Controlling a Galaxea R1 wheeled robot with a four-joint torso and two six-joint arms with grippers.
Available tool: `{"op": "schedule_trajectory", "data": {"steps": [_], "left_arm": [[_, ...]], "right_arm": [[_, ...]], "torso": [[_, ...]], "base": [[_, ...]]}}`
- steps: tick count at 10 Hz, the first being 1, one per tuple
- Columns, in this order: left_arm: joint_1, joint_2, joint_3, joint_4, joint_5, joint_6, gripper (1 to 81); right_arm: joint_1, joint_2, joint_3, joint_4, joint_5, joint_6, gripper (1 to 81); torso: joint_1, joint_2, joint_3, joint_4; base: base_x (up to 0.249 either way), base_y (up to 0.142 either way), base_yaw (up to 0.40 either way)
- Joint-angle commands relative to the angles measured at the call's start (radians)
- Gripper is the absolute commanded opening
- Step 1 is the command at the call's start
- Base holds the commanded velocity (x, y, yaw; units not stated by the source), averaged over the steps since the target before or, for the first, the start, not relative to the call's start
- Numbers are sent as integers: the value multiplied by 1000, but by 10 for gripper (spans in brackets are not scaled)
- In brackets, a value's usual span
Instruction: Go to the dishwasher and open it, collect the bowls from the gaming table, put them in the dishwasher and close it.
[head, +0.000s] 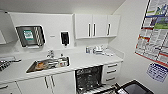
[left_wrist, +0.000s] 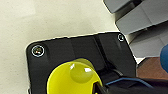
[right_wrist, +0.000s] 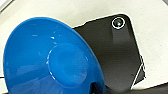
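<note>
A: You want to know how far along you are; look at the dishwasher (head: 88, 78) first; it sits under the worktop (head: 82, 60), between the white cabinet doors (head: 50, 83) below the sink (head: 47, 64) and the drawers (head: 111, 72) at the worktop's right end; its front is down and the dark racks show, so the opening looks done.

B: And the bowls?

A: In the left wrist view a yellow bowl (left_wrist: 75, 77) sits right at the left gripper (left_wrist: 96, 87); I judge it carried there, though you cannot make out the fingers well enough to say how they close. In the right wrist view a blue bowl (right_wrist: 50, 62) sits the same way at the right gripper (right_wrist: 93, 87); same doubt about the fingers.

B: So what remains?

A: By my reading, collecting is done for these two; loading them into the racks and shutting the door are not yet done; whether more bowls wait elsewhere, you cannot tell from here.
</note>
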Motion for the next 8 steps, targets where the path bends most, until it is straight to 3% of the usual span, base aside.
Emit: {"op": "schedule_trajectory", "data": {"steps": [1, 8], "left_arm": [[-68, -16, 10, 2, 47, 5, 10], [-66, -16, 10, 1, 47, 5, 10]], "right_arm": [[48, 9, 14, -16, -29, -8, 10], [46, 9, 13, -16, -30, -8, 10]], "torso": [[0, 0, 0, 0], [0, -1, 0, 0]], "base": [[124, 67, 0], [124, 67, 0]]}}
